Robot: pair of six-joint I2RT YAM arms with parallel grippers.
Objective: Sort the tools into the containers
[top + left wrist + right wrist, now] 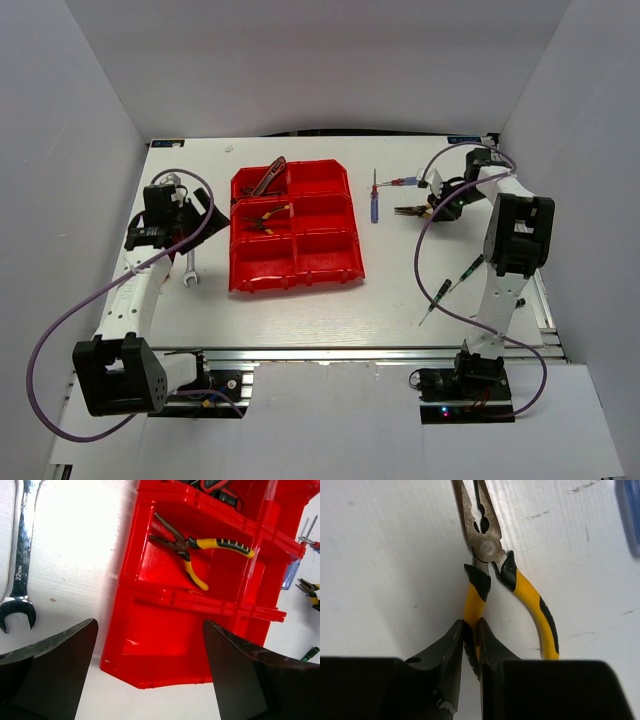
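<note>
The containers (325, 250) are a red block of bins mid-table. A red-black utility knife lies in the far left bin and yellow-handled pliers (265, 218) in the middle left bin. My right gripper (471, 625) is shut on one handle of a second pair of yellow-handled pliers (485, 545) lying on the table right of the bins (410, 210). Beside the near left bin (165, 640) my left gripper (150, 625) stands open with nothing between its fingers. A silver wrench (192, 268) lies left of the bins, just by the left gripper (190, 215).
Two blue-red screwdrivers (395, 183) lie between the bins and the right gripper (432, 205). Two green-black screwdrivers (466, 270) (436, 300) lie near the right arm's base. White walls surround the table.
</note>
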